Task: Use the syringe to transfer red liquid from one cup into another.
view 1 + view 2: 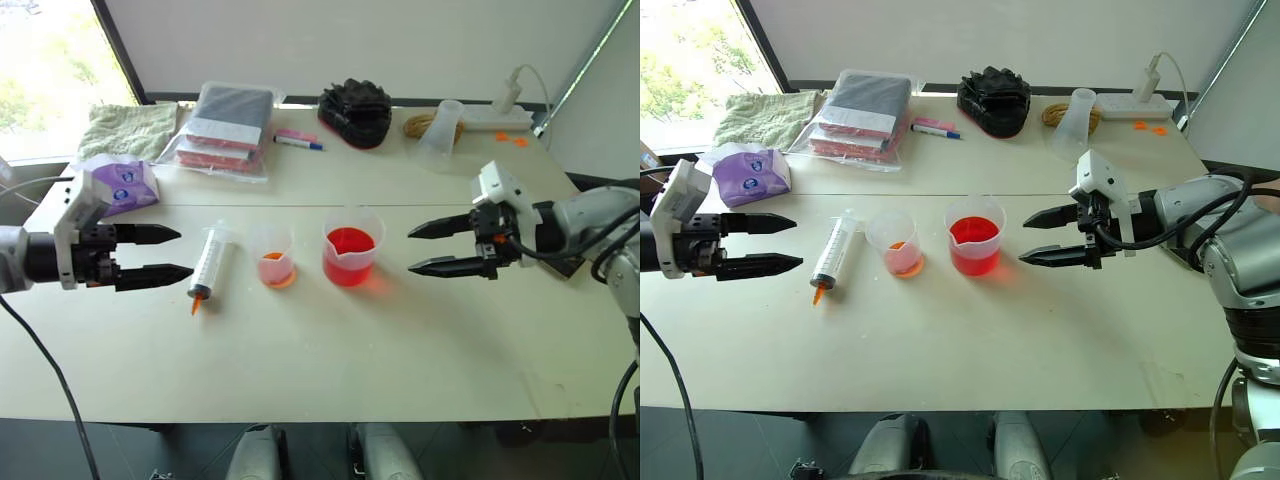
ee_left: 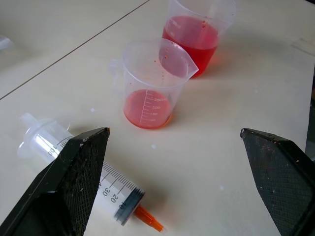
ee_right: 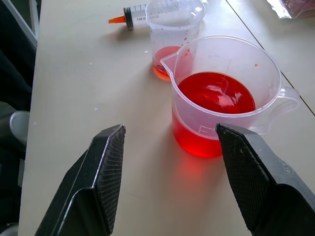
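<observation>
Beside the narrow cup (image 1: 273, 254), on its left, your syringe (image 1: 211, 262) lies flat on the table (image 1: 330, 350), untouched, so the left gripper (image 1: 158, 253) hangs wide open and empty just left of it, lined up to grasp. Right of the narrow cup stands the wide cup (image 1: 350, 247) of red liquid (image 1: 349, 243), and past it your right gripper (image 1: 432, 248) waits partly open and empty, probably to steady a cup.

The syringe (image 2: 83, 184) barrel reads 20, 30; the narrower cup (image 2: 150, 83) reads 250

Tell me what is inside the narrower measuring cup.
The narrower measuring cup holds a shallow layer of orange-red liquid at the bottom. Nothing covers it; the rest is empty.
</observation>
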Robot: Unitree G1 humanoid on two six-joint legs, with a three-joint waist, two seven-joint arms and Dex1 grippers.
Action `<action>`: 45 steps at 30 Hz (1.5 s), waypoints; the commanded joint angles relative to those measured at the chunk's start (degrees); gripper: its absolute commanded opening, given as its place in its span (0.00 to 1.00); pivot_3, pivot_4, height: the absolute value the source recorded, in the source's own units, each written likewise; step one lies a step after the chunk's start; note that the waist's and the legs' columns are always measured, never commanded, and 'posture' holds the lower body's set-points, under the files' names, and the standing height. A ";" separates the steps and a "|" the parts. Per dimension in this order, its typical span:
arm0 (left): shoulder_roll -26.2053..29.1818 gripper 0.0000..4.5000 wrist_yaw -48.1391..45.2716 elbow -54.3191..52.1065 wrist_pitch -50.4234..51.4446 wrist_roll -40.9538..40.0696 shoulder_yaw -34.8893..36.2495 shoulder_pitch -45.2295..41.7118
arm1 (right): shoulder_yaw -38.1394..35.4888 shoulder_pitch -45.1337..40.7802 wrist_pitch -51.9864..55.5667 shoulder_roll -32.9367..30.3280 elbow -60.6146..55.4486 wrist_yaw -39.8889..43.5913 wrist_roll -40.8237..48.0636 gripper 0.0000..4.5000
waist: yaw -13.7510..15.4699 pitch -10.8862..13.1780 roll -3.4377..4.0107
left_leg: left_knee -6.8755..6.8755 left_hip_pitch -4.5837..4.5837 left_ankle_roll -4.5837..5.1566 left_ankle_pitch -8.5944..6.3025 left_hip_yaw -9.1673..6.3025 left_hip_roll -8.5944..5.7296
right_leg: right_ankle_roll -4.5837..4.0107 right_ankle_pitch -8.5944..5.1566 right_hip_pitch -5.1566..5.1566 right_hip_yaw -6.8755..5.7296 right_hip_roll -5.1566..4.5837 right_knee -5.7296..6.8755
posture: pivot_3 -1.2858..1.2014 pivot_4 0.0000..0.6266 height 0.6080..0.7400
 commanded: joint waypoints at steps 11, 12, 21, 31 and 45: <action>0.25 1.00 1.25 -1.03 0.77 -0.36 -0.18 -2.94 | -0.91 -0.18 -3.39 -0.73 2.01 0.97 -1.91 0.68 | 0.00 0.00 0.00 | 0.00 0.00 0.00 0.00 0.01 0.00 | 0.00 0.00 0.00 0.00 0.00 0.00 | 0.52 0.24 1.00; 0.15 1.00 1.26 -1.13 0.75 -0.31 -0.17 -2.89 | -0.83 -0.35 -3.69 -0.79 2.34 1.17 -2.18 0.68 | 0.00 0.00 0.00 | 0.00 0.00 0.00 0.00 0.01 0.00 | 0.00 0.00 0.00 0.00 0.00 0.00 | 0.52 0.24 1.00; -0.54 1.00 2.13 -2.06 1.32 -0.52 -0.64 -3.30 | -0.40 -1.01 -5.19 -0.89 3.97 2.67 -3.96 0.68 | -0.01 0.00 0.00 | 0.00 0.00 0.00 0.00 0.01 0.00 | 0.00 0.00 0.00 0.00 0.00 0.00 | 0.52 0.24 1.00; -1.21 1.00 5.50 -2.72 3.70 -0.52 -1.57 -4.38 | -0.28 -0.97 -5.64 -0.11 4.10 2.50 -4.79 0.68 | -0.02 0.00 0.00 | 0.00 0.00 0.00 0.00 0.00 0.00 | 0.00 0.00 0.00 0.00 0.00 0.00 | 0.52 0.24 1.00; -10.57 1.00 33.14 9.68 47.79 4.35 -11.44 -34.96 | 0.74 -1.00 -5.58 1.66 3.48 1.75 -5.23 0.68 | 0.12 -0.01 -0.02 | 0.08 -0.02 0.00 0.00 -0.09 -0.04 | 0.01 0.01 0.03 0.00 0.03 0.05 | 0.52 0.24 1.00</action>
